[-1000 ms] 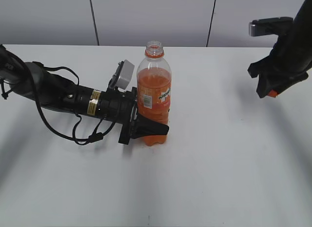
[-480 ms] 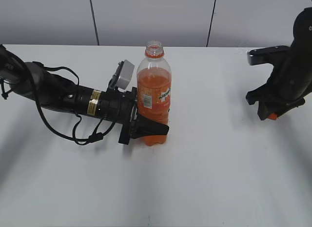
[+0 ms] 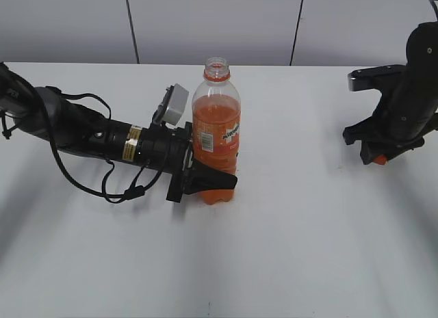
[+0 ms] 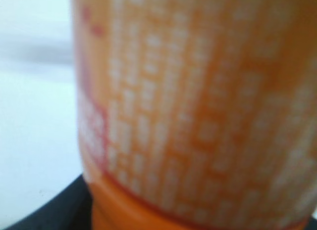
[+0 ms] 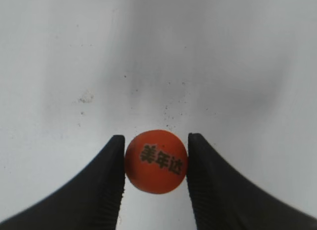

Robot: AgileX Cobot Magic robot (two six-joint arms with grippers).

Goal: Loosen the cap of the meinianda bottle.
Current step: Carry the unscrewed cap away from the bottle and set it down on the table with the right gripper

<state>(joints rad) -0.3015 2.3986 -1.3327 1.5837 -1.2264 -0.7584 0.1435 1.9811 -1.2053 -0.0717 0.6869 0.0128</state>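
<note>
Your right gripper (image 5: pixel 156 163) was clamped on the cap (image 5: pixel 156 161), printed 美年达, at lower centre. Your left gripper (image 3: pixel 205 183) gripped the meinianda bottle (image 3: pixel 215 137), its label text too blurred to read.

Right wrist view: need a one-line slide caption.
Right gripper holds the orange cap between its jaws, printed top facing the camera, above the white table.

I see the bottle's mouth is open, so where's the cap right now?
The cap is off the bottle, pinched in the right gripper, low over the table at the right of the exterior view, far from the bottle.
</note>
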